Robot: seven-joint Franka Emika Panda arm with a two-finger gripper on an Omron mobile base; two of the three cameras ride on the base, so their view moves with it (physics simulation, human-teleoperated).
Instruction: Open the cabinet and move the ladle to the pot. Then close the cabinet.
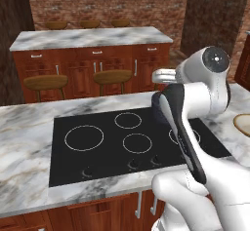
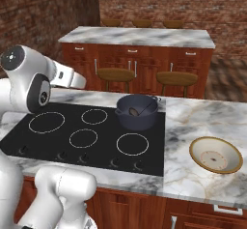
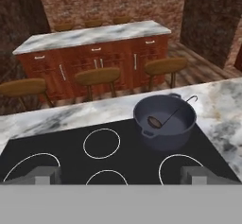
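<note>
Left base view: the white arm (image 1: 195, 108) rises from the lower right and covers the back right corner of the black cooktop (image 1: 122, 144), which is set into the marble counter (image 1: 29, 142). A sliver of the dark pot (image 1: 157, 109) peeks out just left of the arm, at the cooktop's back right. Behind the counter stand wooden stools (image 1: 46, 83) and a marble-topped island (image 1: 88, 37).

Right base view: the pot (image 2: 137, 111) sits on the back right ring of the cooktop (image 2: 82, 134), close to its right edge. The ladle (image 2: 140, 110) lies inside it, bowl down on the bottom, handle leaning up toward the right rim. A shallow beige bowl (image 2: 215, 155) rests on the counter (image 2: 193, 121) well to the right, near the front edge.

Hand view: the gripper (image 3: 121, 175) looks down over the cooktop (image 3: 71, 157), its two fingertips (image 3: 45, 175) spread wide apart with nothing between them. The pot (image 3: 164, 119) stands at the cooktop's back right corner, the ladle (image 3: 163, 117) in it with its hooked handle end (image 3: 191, 98) poking over the far rim.
</note>
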